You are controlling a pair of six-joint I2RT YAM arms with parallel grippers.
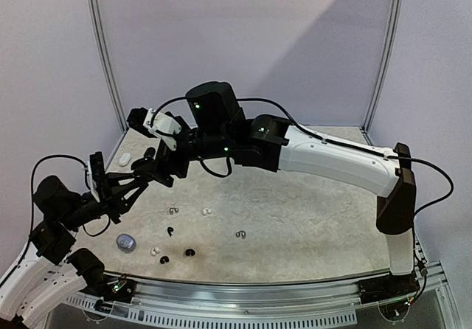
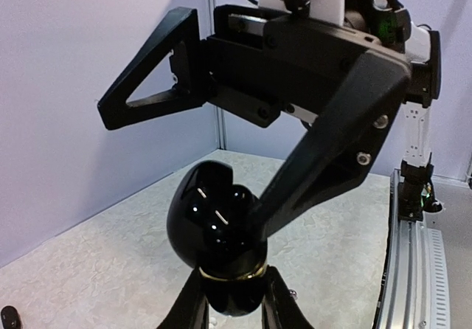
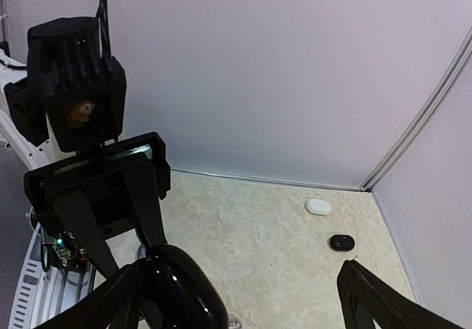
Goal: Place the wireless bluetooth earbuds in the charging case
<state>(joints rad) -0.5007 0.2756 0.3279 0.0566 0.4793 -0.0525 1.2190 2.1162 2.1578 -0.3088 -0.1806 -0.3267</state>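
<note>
The left claw (image 2: 234, 305) is clenched around the glossy black charging case (image 2: 214, 226), holding it above the desk (image 1: 295, 218). The right claw (image 3: 247, 270) is spread wide, with one finger against the case. The earbuds (image 1: 189, 253) lie scattered on the desk.

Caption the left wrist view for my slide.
Left end effector grips a glossy black charging case while the right end effector, jaws wide, hangs close over it.

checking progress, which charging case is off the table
The glossy black case, clamped in the left gripper; the white case and silvery case lie on the table.
</note>
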